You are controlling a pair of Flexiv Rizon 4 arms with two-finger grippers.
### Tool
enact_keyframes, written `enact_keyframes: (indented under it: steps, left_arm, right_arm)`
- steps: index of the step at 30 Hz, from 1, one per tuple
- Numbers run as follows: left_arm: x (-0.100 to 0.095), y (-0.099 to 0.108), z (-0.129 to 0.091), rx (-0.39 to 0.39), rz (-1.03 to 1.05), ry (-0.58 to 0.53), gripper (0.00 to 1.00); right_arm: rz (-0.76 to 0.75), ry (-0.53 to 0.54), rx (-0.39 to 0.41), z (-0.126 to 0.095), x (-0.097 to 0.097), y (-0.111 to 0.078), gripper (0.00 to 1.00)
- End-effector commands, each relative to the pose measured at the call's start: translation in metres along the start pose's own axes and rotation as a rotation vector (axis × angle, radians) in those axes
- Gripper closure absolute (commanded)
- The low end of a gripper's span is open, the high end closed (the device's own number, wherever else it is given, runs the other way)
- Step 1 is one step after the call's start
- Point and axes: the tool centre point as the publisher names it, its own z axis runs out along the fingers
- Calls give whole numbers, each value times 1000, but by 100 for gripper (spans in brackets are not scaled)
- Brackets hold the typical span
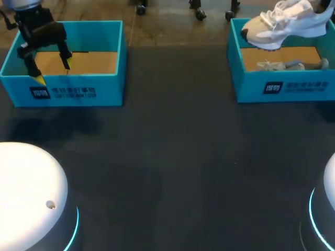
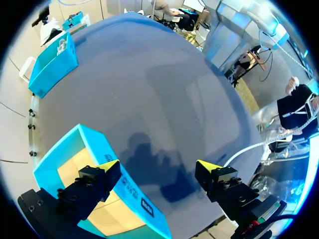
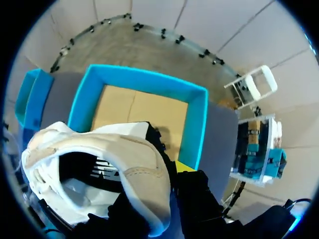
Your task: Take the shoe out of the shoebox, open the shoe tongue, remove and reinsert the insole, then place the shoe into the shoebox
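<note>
A white and beige shoe hangs above the right teal shoebox, tilted with its toe toward the left. In the right wrist view my right gripper is shut on the shoe's heel collar, and the box's cardboard floor lies below. A second pale shoe lies inside that box. Over the front left corner of the left teal shoebox my left gripper hangs open with nothing in it. The left wrist view shows the left gripper spread wide over the box wall.
The left shoebox holds only its cardboard floor. The dark table stretches between and in front of the two boxes. My arms' white bases stand at the near corners.
</note>
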Motion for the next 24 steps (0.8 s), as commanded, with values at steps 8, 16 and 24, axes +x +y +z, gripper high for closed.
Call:
enact_keyframes:
  steps: [8,16,24]
  left_arm:
    - [0,0,0,-2,1,0,0]
    - [0,0,0,-2,1,0,0]
    - [0,0,0,-2,1,0,0]
  right_arm:
    - [230,30,82,14,-13,-4,100]
    - [230,30,82,14,-13,-4,100]
    - [241,28,31,47,-15,-4,100]
